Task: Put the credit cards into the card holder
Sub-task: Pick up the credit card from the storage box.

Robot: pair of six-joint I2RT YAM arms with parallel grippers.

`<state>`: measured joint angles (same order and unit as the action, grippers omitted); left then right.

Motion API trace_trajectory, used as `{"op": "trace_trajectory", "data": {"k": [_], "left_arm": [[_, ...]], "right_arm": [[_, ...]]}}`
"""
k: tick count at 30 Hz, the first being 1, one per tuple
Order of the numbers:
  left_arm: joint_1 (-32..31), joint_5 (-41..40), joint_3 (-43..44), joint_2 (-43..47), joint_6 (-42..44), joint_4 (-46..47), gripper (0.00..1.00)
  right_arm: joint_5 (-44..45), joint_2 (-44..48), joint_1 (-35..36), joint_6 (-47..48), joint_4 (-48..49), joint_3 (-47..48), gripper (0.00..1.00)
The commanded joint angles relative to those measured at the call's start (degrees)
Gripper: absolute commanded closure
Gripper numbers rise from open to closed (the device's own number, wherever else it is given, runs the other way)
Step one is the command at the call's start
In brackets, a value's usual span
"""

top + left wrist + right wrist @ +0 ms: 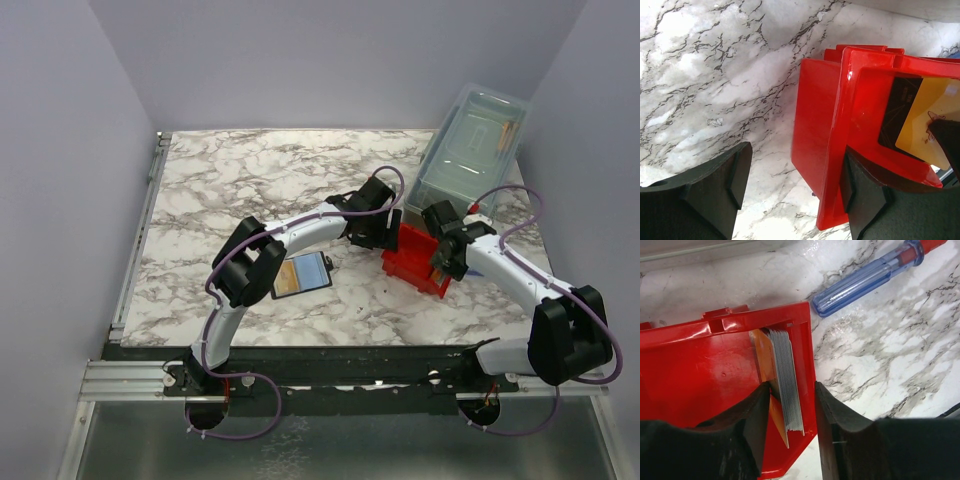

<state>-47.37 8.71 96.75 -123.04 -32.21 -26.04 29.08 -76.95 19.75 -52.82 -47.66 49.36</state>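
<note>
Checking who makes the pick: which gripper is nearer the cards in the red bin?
Right. The right gripper has the cards and a bin wall between its fingers. The left gripper straddles another bin wall, cards off to one side.

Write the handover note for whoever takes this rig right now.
Left claw: open, straddling a wall of the red bin, outer finger clear of it.
Right claw: one finger in the bin, one outside, around the upright stack of credit cards and the bin wall; grip unclear.
Card holder: open on the table, beside the left arm.
Done: stack not yet lifted; holder's contents too small to tell.
To do: lift cards, carry over, slide into the holder.
</note>
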Motion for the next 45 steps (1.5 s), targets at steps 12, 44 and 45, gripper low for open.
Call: {"op": "trace_trajectory", "data": {"k": [12, 44, 45], "left_arm": [[0.72, -0.71, 1.07, -1.22, 1.09, -1.92, 0.28], [1.27, 4.78, 4.1, 1.33, -0.15, -5.74, 0.05], [1.6, 5.19, 4.07, 1.98, -0.14, -6.2, 0.04]], "right_arm": [[0.61, -0.13, -2.05, 2.6, -2.18, -0.17, 0.83], [0.22, 5.1, -2.42, 10.98, 3.2, 4.45, 1.0], [0.04, 5.62, -2.42, 11.74, 3.55, 4.47, 1.0]]}}
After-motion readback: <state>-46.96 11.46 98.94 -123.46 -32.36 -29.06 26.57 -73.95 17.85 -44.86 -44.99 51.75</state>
